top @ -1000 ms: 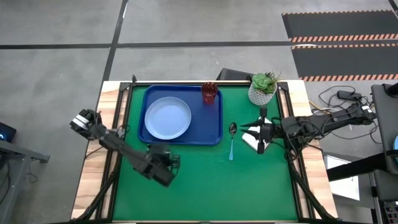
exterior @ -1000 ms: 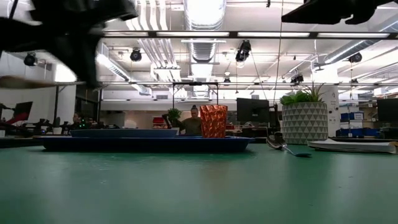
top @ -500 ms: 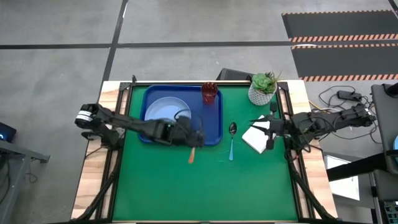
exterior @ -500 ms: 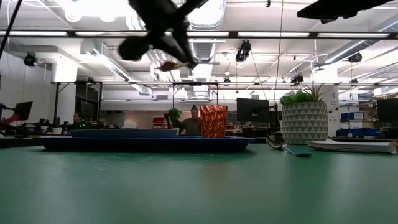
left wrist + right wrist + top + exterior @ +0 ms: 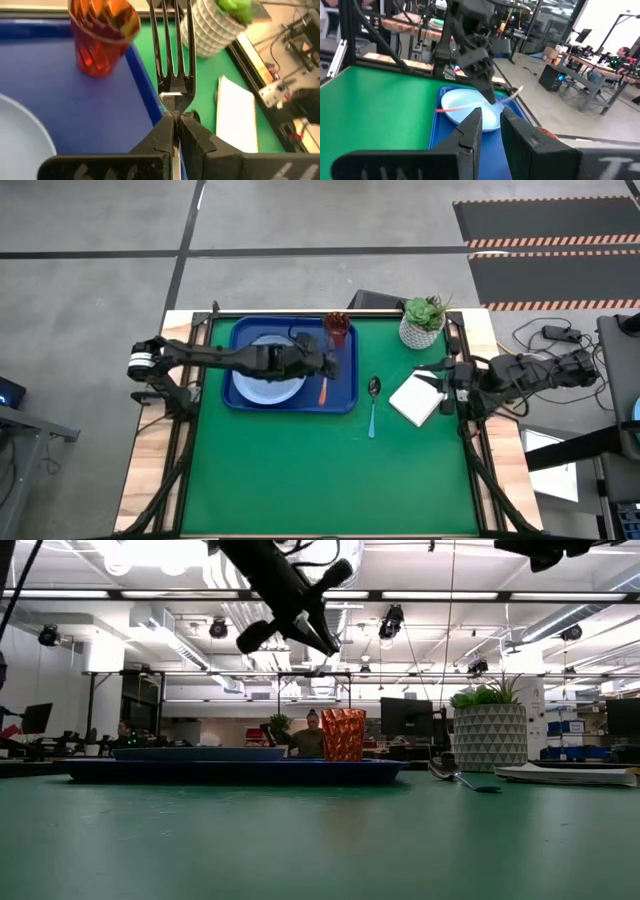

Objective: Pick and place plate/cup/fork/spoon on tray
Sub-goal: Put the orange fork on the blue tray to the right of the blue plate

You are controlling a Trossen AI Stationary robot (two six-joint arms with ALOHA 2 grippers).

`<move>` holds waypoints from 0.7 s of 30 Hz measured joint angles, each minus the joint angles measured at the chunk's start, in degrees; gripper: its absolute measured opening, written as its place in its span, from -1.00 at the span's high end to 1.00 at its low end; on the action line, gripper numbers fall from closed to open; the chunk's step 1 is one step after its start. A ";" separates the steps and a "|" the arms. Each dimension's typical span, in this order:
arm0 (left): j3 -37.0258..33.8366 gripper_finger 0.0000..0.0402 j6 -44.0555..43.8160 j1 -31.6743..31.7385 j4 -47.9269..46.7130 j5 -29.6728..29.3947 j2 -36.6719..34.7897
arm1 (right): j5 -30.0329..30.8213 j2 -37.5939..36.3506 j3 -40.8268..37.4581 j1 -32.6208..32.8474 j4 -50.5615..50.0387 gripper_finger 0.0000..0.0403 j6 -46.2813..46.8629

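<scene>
My left gripper (image 5: 325,368) hangs over the right part of the dark-blue tray (image 5: 345,402), shut on the fork (image 5: 172,55). The fork's orange handle (image 5: 322,390) points toward the table's near edge. The pale-blue plate (image 5: 262,380) lies in the tray, partly hidden by my left arm. The red-brown cup (image 5: 337,328) stands upright in the tray's far right corner. The spoon (image 5: 373,405) lies flat on the green mat just right of the tray. My right gripper (image 5: 447,376) waits at the table's right edge, empty, with a narrow gap between its fingers (image 5: 472,125). My left gripper pinches the fork at its neck (image 5: 172,100), just behind the tines, between its two fingertips. The silver tines stick out beyond the fingertips toward the cup. The orange handle (image 5: 451,107) trails toward the table's near side. The fork is lifted clear above the tray.
A white notepad (image 5: 415,398) lies on the mat beside my right gripper. A white pot with a green plant (image 5: 423,322) stands at the far right. The green mat's near half (image 5: 330,480) is bare. People and desks show in the room beyond the table.
My left gripper has gone up from the mat's near left, then toward the far edge and right, carrying the fork, and now stands over the tray. My right gripper has drawn back toward the table's right edge.
</scene>
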 joint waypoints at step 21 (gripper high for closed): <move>2.52 0.99 0.35 9.50 -0.13 5.54 16.25 | 0.24 0.13 -0.04 0.00 -0.08 0.71 -0.66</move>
